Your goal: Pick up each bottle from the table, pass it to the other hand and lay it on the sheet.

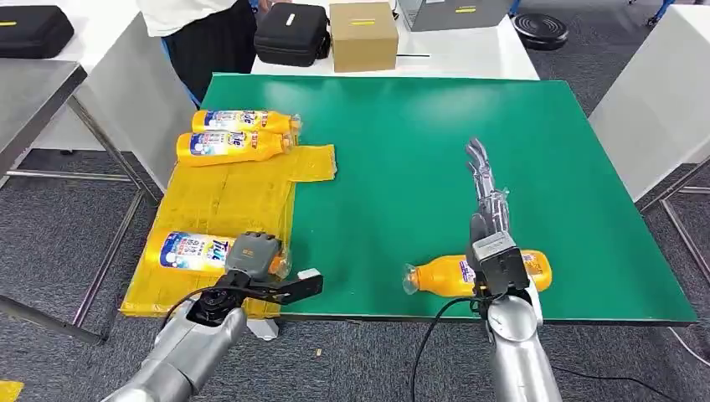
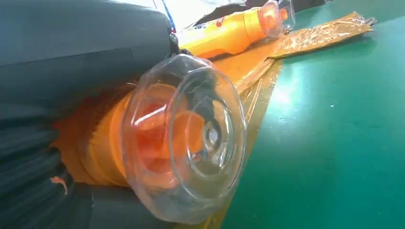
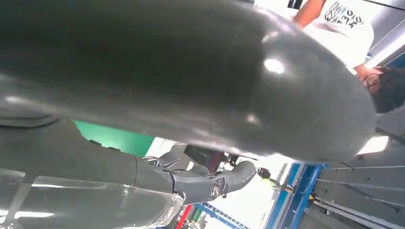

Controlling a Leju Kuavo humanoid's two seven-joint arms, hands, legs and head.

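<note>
- Right now the left hand (image 1: 253, 255) sits closed around a bottle (image 1: 188, 251) at the near end of the yellow sheet (image 1: 219, 201); its wrist view shows the clear, faceted cap (image 2: 184, 138) over an orange nozzle, resting low on the sheet. I judge this the laying-down step, nearly done: what it wants next is for the fingers to let go and lift off without rolling the bottle.
- Near the table's front edge, on bare green, the last bottle (image 1: 444, 275) lies on its side, cap toward the sheet. The right hand (image 1: 487, 188) hovers just past it, fingers stretched straight and apart, holding nothing. That bottle is the next pick, and being round and smooth plastic it could roll under a careless touch.
- The sheet itself looks like thin, crinkly film, folded in panels, one corner flapping onto the green.
- Farther along it, two more bottles (image 1: 234, 147) lie side by side, orange with glossy blue-and-white labels.
- The table (image 1: 435, 134) has a flat, shiny green top.
- Beyond stand a cardboard box (image 1: 362, 35), a black case (image 1: 291, 33) and a person (image 1: 201, 29).
</note>
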